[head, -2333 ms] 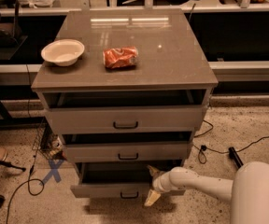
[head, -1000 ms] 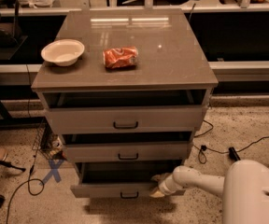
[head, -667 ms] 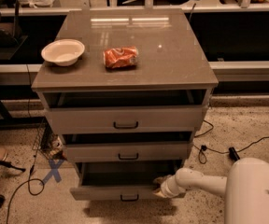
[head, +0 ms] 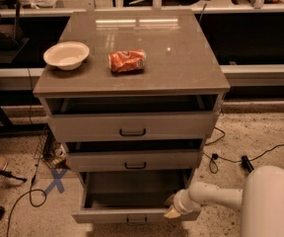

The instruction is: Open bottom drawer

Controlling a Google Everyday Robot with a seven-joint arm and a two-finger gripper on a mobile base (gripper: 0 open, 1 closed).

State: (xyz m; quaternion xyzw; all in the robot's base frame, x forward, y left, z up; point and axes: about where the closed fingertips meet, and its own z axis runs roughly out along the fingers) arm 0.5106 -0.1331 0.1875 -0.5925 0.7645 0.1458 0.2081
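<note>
The bottom drawer (head: 132,214) of the grey-beige cabinet stands pulled far out, with its plain grey inside (head: 132,187) showing and its small black handle (head: 136,221) at the lower edge of the view. My gripper (head: 172,207) is at the drawer's front right corner, touching its top edge. The white arm reaches in from the lower right.
The top drawer (head: 132,126) and middle drawer (head: 134,160) stand slightly open. A white bowl (head: 66,55) and an orange soda can (head: 127,60) lie on the cabinet top. Cables (head: 31,191) run over the floor on both sides; blue tape cross (head: 55,180) at left.
The bottom drawer has slid further out toward the camera, and my gripper has moved with its front right corner.
</note>
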